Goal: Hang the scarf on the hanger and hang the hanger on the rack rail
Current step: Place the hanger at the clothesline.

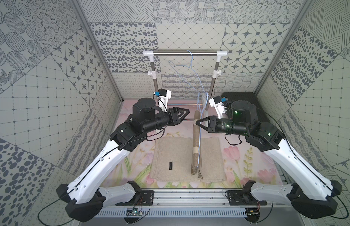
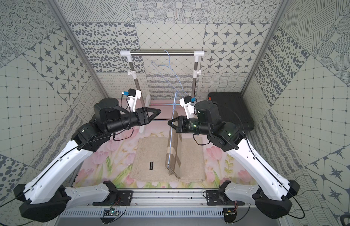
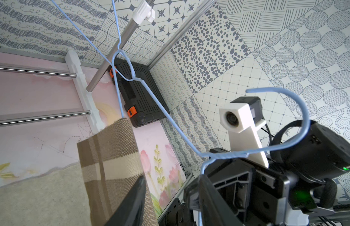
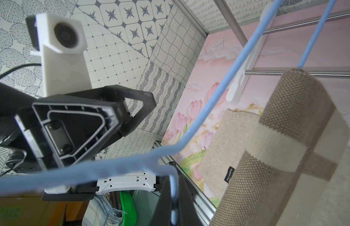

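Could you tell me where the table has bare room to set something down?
Bare mat shows left of the beige cloth, up to the left arm, and right of it, up to the right arm. The middle is crowded: scarf, hanger, left gripper, right gripper. A black case fills the back right corner.

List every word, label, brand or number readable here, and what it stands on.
"STAR": last word on the black label of the beige knitted cloth; the word before it is too blurred.
Same label in both top views: too small to read.
Green print on the cardboard box: blurred, unreadable.
No other text is readable.
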`<state>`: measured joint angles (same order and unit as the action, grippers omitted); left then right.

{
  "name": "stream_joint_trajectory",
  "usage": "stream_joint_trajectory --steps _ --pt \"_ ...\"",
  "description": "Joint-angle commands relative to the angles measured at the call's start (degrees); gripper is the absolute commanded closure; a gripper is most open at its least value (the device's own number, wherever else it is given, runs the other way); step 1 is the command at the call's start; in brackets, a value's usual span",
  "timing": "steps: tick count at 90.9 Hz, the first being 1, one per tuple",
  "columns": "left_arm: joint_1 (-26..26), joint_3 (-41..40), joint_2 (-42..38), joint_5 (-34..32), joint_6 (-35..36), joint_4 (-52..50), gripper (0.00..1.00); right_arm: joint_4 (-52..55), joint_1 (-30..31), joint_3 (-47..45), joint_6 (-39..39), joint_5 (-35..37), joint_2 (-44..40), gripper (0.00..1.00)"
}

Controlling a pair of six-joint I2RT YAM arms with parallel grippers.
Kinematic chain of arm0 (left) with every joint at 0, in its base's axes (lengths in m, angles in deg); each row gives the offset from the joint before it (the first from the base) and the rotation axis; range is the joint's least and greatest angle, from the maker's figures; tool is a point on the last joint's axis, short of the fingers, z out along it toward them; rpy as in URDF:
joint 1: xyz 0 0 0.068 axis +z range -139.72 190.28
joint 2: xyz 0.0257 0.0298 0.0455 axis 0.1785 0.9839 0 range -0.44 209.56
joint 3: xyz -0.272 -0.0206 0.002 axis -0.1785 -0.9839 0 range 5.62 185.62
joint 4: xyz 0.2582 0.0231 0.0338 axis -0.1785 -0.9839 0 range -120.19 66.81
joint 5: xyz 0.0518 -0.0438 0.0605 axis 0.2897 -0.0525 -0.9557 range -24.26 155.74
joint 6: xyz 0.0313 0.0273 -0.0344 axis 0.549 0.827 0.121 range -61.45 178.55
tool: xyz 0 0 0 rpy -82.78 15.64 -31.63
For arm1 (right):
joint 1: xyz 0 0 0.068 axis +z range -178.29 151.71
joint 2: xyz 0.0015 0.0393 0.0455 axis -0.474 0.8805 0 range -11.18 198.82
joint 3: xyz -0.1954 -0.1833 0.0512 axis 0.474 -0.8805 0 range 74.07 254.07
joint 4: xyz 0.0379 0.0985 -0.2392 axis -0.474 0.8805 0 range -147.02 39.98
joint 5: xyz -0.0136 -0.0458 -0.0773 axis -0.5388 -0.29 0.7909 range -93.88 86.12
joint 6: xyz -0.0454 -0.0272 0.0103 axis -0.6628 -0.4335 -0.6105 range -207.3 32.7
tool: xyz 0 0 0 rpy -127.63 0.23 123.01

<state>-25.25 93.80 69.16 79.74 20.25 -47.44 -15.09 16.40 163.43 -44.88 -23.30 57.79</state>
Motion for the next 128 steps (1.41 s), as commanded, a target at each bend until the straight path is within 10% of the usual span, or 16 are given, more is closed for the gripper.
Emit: stream_joint_trajectory --steps 1,50,91,128 --pt "-0.41 2.78 1.7 6.25 3.51 3.37 0.51 -4.85 -0.03 5.22 -3.46 -1.14 2.61 1.0" --pt "-0.59 -6.05 -7.37 2.68 12.78 -11.08 0.39 -12.0 -6.57 20.42 -5.79 -7.61 20.32 1.0" --pt "-2.66 -6.21 -0.58 -4.74 13.22 -1.77 0.32 -14.63 -6.55 21.15 -4.78 -11.0 22.02 1.0" --pt "-3.84 -3.78 2.7 -15.38 15.33 1.49 0.88 -15.25 -7.66 20.99 -5.59 -13.25 23.6 1.0"
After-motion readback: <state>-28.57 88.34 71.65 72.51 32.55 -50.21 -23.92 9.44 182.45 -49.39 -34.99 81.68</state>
